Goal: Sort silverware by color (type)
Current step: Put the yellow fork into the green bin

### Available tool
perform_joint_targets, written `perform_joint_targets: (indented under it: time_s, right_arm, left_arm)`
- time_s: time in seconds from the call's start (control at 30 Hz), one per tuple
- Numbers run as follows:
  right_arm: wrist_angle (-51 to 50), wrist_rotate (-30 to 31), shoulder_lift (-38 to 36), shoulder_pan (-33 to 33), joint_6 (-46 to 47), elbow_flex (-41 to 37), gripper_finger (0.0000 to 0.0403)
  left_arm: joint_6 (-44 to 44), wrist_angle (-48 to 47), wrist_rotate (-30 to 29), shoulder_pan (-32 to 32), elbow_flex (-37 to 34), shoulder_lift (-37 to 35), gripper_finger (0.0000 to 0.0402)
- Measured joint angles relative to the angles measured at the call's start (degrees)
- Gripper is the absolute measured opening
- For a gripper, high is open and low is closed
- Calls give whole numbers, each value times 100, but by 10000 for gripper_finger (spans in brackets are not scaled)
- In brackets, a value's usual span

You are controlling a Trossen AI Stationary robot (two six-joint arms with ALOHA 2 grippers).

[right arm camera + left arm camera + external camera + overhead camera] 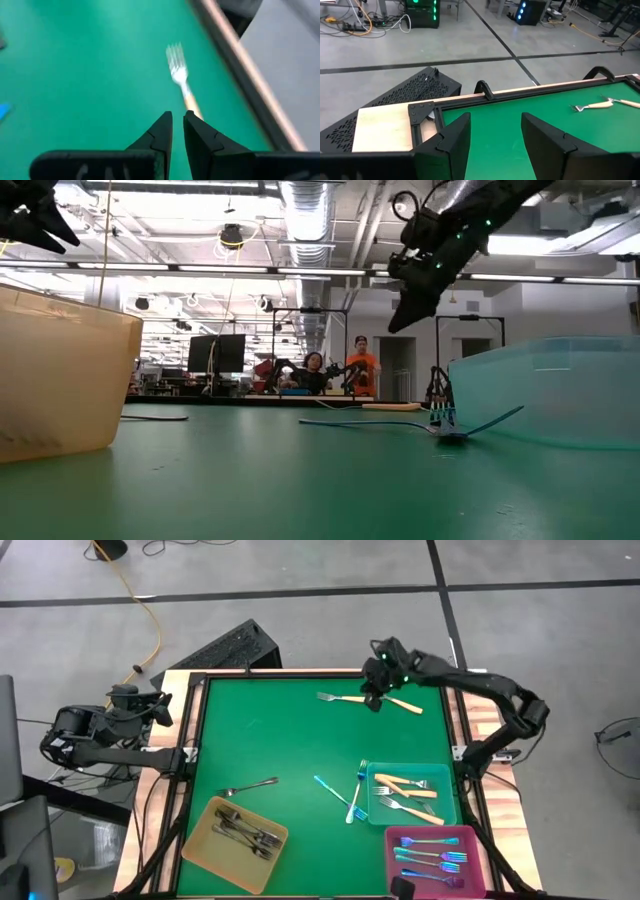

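The right pincer (376,698) is seen at the far side of the green surface (290,730), directly over a silver fork with a cream handle (366,699) that lies flat there. In the right wrist view the fork (179,75) runs straight away from the fingers (159,134), tines (174,54) pointing away and handle end passing under the fingertips, so its long axis lies in line with the wrist's line of sight. The fingers are drawn nearly together, with only a narrow gap left; whether the handle is already pinched cannot be told. In the low view the pincer hangs above the surface.

The left pincer (495,137) is parked off the surface's left far corner with its fingers apart and nothing between them; the right arm is far the nearer to this fork.

Elsewhere, matching cream-handled forks (405,794) are lying in the teal square tray (449,816), iridescent blue-purple forks (432,858) in the pink tray (395,836), and dark-grey metal forks (245,830) in the yellow tray (205,848). Left loose are another cream-handled fork at the far side, a dark-grey fork (250,786) near the yellow tray and two blue forks (345,795) just beside the teal one. Sorting is judged to be well along, with five loose pieces remaining. The coming move is judged to depend on the grip across the handle.
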Motion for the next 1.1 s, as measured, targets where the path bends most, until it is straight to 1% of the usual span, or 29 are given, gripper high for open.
perform_joint_targets:
  time_s: [0.07, 0.13, 0.2, 0.27, 0.37, 0.57, 0.7, 0.77, 0.9, 1.1]
  right_arm:
    - [603, 292, -12, 123, 43, -251, 70]
    - [763, 616, 61, 194, 44, -248, 72]
    - [583, 857, 214, 213, -104, -153, 78]
    - [208, 921, 405, 190, -339, 15, 92]
    - [-265, 914, 772, 150, -605, 387, 127]
    - [-1050, 830, 1603, 185, -945, 1278, 217]
    - [-1454, 849, 2209, 209, -956, 1981, 258]
    - [-1658, 916, 2528, 213, -993, 2377, 267]
    - [-2032, 994, 3080, 229, -899, 3120, 270]
    - [-2269, 1496, 3736, 315, -883, 3779, 270]
  left_arm:
    - [-2, 1, 1, 0, 0, 2, 158]
    - [-2, 2, 1, 0, 0, 0, 158]
    - [0, 0, 1, 0, 0, 0, 158]
    - [-2, 2, 3, 0, 0, 2, 158]
    - [-2, 0, 4, 0, 0, 0, 158]
    - [-2, 0, 42, 0, 0, 0, 158]
    - [-1, -1, 123, 0, 0, 0, 158]
    - [-2, 2, 152, 0, 0, 0, 158]
    - [0, 2, 156, 0, 0, 2, 158]
    - [57, 0, 152, 0, 0, 0, 158]
